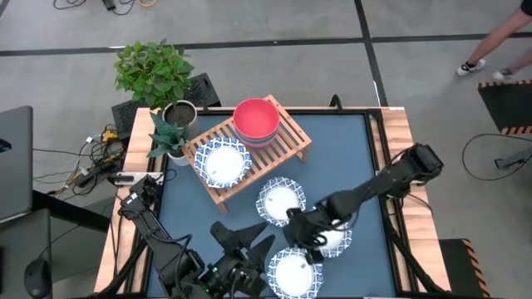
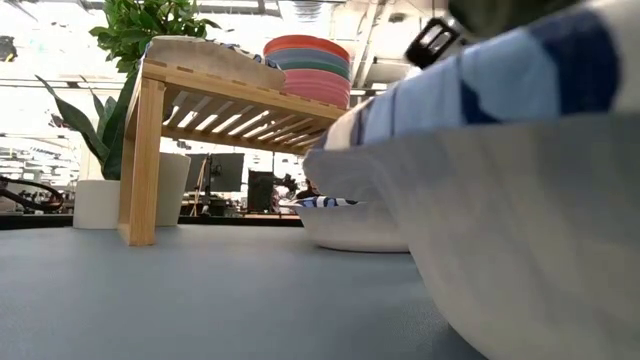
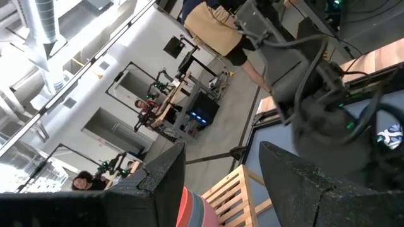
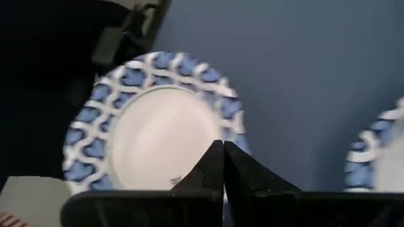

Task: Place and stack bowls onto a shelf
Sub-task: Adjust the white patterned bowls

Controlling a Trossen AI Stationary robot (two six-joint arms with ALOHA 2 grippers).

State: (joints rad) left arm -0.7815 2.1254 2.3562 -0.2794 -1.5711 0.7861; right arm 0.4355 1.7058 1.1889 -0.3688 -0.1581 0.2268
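The wooden shelf (image 1: pixel 283 148) stands at the table's far middle. It carries a stack of bowls with a red one on top (image 1: pixel 256 119) and a white blue-rimmed dish (image 1: pixel 222 162). Three more such dishes rest on the blue table: one mid-table (image 1: pixel 280 199), one to the right (image 1: pixel 337 239), one at the near edge (image 1: pixel 293 272). My right gripper (image 4: pixel 223 151) is shut, slanting down over the near dish's rim (image 4: pixel 154 120). My left gripper (image 3: pixel 221 170) is open and level, raised at the near left (image 1: pixel 249 239), holding nothing. My right gripper's shut fingertips (image 4: pixel 214 165) show over the patterned rim (image 4: pixel 230 110) of the near dish, coming from above at a slant. I cannot tell whether they touch it. The dish lies flat on the table.
A leafy plant in a metal pot (image 1: pixel 178 115) and a small plant in a white pot (image 1: pixel 169 149) stand at the shelf's left end. A person's feet (image 1: pixel 478 65) show on the floor beyond the far right corner. The blue table (image 1: pixel 349 158) is bare right of the shelf.
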